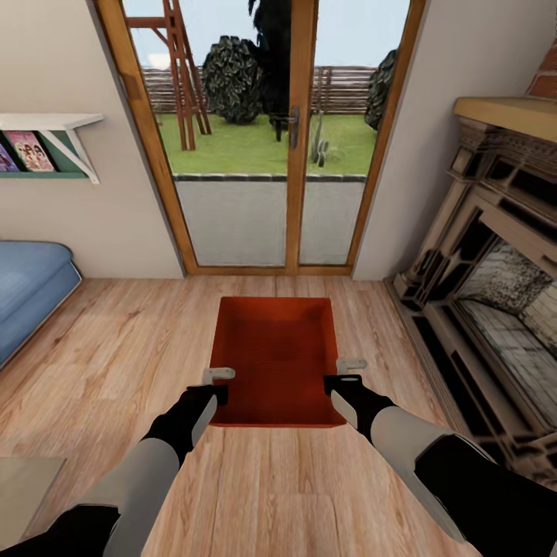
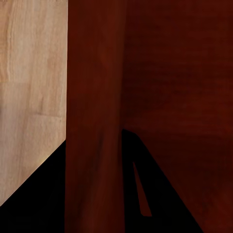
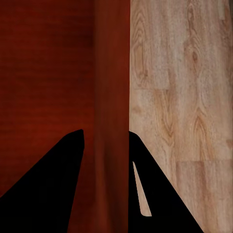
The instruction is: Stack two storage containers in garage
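One orange-red storage container [image 1: 275, 348] is held up between my grippers in the living room, above the light wood plank floor [image 1: 116, 348], in front of the glass door. It is lidless and looks empty. My left gripper [image 1: 219, 383] straddles its left wall near the front corner. My right gripper [image 1: 350, 373] straddles the right wall opposite. In the left wrist view the thin wall [image 2: 94, 97] runs between the dark fingers of the left gripper [image 2: 94, 141], which press on it. The right wrist view shows the right gripper [image 3: 106, 133] clamped on its wall [image 3: 111, 73] the same way. The garage is out of view.
A wood-framed glass door [image 1: 294, 139] stands straight ahead, shut. The brick fireplace [image 1: 495, 294] lines the right side. A blue sofa [image 1: 31, 286] is at the left, under a wall shelf [image 1: 46, 124] with books. Open plank floor lies around the container.
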Controlling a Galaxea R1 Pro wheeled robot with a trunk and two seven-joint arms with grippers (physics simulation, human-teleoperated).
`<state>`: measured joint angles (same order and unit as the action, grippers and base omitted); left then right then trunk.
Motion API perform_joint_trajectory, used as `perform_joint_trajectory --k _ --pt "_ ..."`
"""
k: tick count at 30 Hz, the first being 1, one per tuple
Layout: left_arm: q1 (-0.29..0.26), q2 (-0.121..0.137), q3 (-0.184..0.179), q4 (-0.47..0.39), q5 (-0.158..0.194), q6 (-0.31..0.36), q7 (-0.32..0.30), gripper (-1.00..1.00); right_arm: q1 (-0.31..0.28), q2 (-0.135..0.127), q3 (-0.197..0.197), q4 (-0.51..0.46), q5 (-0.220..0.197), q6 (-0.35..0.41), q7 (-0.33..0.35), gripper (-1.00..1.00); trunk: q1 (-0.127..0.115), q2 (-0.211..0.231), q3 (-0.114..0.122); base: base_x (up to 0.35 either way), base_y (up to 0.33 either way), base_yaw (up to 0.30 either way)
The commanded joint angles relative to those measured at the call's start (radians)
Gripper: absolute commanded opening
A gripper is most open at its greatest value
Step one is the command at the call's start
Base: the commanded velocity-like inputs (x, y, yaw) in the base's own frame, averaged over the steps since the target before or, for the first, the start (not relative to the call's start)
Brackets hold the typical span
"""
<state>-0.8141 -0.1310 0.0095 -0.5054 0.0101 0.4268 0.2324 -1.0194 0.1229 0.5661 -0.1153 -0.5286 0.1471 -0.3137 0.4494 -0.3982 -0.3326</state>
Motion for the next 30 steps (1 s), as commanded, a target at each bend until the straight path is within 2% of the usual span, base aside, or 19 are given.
perform_joint_trajectory --k 1,30 --pt "0.000 -0.001 0.003 0.001 -0.004 0.040 0.007 -1.00 -0.001 0.000 0.074 -0.003 0.024 -0.032 -0.085 -1.00 0.001 -0.002 0.000 0.000 0.000 0.000" --pt "0.000 -0.001 0.004 0.001 -0.004 0.039 0.007 -1.00 -0.001 0.000 0.074 -0.003 0.024 -0.032 -0.085 -1.00 0.001 -0.002 0.046 0.000 0.000 0.000"
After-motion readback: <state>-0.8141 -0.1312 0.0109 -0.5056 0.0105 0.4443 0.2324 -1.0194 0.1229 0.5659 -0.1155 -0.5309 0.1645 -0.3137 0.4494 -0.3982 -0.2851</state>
